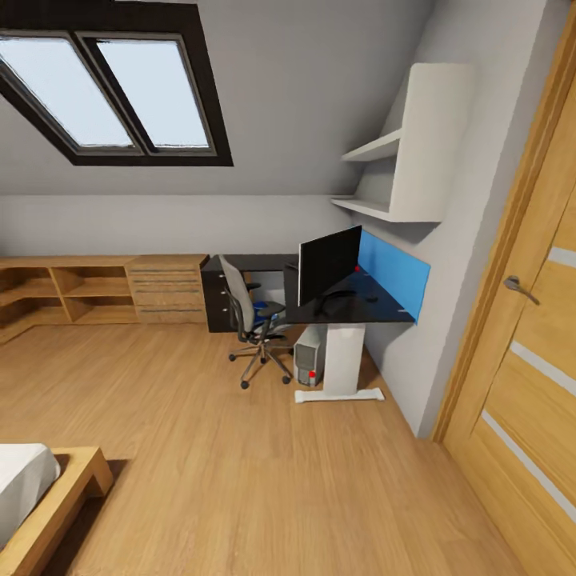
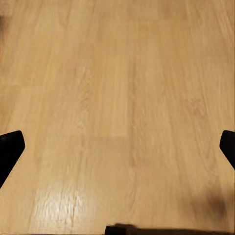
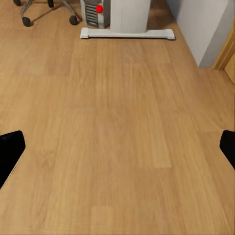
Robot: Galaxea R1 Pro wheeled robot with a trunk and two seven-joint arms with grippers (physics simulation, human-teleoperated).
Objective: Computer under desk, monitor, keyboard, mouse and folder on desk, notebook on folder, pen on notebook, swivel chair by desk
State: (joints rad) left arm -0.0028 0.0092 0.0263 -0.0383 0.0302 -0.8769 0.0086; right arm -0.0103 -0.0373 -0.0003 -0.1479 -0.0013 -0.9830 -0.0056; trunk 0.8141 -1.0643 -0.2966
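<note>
Across the room a dark desk (image 1: 382, 310) stands against the right wall with a black monitor (image 1: 328, 264) on it. Small dark items lie beside the monitor, too small to name. The grey computer (image 1: 308, 356) sits on the floor under the desk, and it shows again as the computer (image 3: 95, 12) in the right wrist view. A grey swivel chair (image 1: 240, 308) stands left of the desk with something blue, apparently the folder (image 1: 262, 305), on its seat. Left gripper (image 2: 117, 147) and right gripper (image 3: 117, 147) hang open over bare floor, holding nothing.
A wooden door (image 1: 528, 344) is close on the right. A bed corner (image 1: 48, 496) sits at the near left. Low wooden shelves and drawers (image 1: 96, 292) line the far wall, with white wall shelves (image 1: 400, 152) above the desk. Wide wooden floor lies between me and the desk.
</note>
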